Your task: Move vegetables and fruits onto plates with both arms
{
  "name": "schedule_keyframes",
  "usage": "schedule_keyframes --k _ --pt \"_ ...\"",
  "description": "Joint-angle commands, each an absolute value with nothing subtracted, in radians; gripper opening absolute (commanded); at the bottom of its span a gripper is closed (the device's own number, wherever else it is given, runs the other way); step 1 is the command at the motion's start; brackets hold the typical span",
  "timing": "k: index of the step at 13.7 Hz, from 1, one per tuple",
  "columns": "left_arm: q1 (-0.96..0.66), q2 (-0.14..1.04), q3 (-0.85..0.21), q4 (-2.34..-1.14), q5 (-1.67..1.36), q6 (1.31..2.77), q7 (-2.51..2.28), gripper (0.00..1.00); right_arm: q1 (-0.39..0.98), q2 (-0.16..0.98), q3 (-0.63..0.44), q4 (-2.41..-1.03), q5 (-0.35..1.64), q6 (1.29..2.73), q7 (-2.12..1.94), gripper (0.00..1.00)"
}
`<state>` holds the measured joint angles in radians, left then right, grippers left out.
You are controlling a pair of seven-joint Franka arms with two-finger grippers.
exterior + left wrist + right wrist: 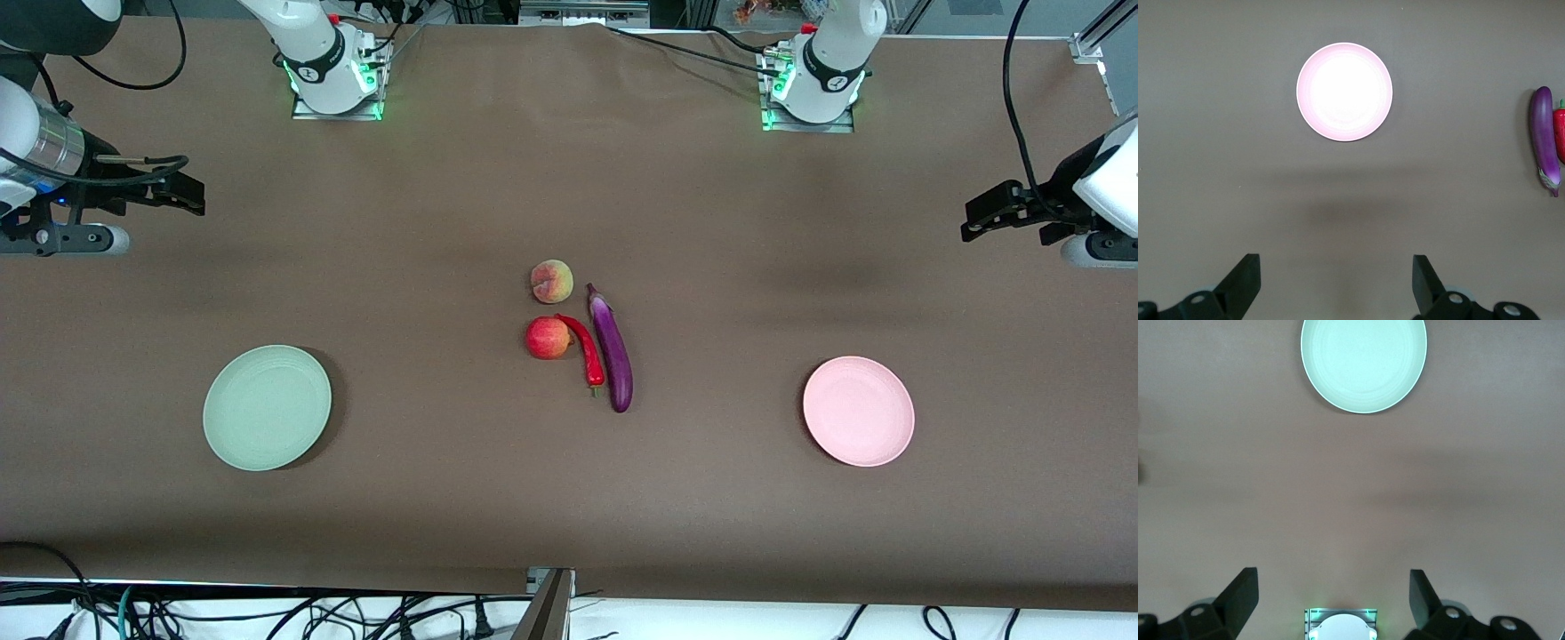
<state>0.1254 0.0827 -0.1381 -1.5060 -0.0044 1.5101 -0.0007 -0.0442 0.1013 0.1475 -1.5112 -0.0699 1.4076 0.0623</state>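
The peach point(551, 281), apple point(548, 338), red chili point(585, 348) and purple eggplant point(612, 352) lie close together mid-table. The apple is nearer to the camera than the peach. The chili lies between the apple and the eggplant. The mint plate point(267, 407) sits toward the right arm's end and shows in the right wrist view point(1363, 361). The pink plate point(858, 411) sits toward the left arm's end and shows in the left wrist view point(1345, 92), as do the eggplant point(1544, 139) and chili point(1559, 133). Both plates are empty. My right gripper point(182, 191) point(1333, 600) and left gripper point(987, 213) point(1336, 283) are open and empty, high over bare table at their own ends.
The arm bases point(336, 80) point(813, 89) stand along the table edge farthest from the camera; the right arm's base also shows in its wrist view point(1340, 625). Cables and a metal post point(547, 604) lie off the near edge. The table is brown cloth point(569, 498).
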Motion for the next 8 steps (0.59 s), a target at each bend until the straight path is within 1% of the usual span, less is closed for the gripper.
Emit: schedule_keyframes --k 1,2,3,4,8 --pt "0.104 0.091 -0.115 -1.485 0.014 1.503 0.014 1.00 -0.046 0.115 0.153 -1.483 -0.072 1.402 0.051 1.00" --pt "0.059 0.091 -0.071 -1.485 0.014 1.503 0.014 1.00 -0.045 0.115 0.153 -1.482 -0.071 1.402 0.051 1.00" --pt "-0.005 0.089 -0.005 -1.486 0.014 1.502 0.014 1.00 -0.046 0.115 0.153 -1.482 -0.071 1.402 0.051 1.00" --pt "-0.035 0.089 0.029 -1.486 0.014 1.500 0.014 1.00 -0.045 0.115 0.153 -1.482 -0.071 1.402 0.051 1.00" --pt "-0.040 0.089 0.026 -1.483 0.008 1.500 0.014 1.00 -0.044 0.115 0.153 -1.482 -0.068 1.402 0.052 1.00"
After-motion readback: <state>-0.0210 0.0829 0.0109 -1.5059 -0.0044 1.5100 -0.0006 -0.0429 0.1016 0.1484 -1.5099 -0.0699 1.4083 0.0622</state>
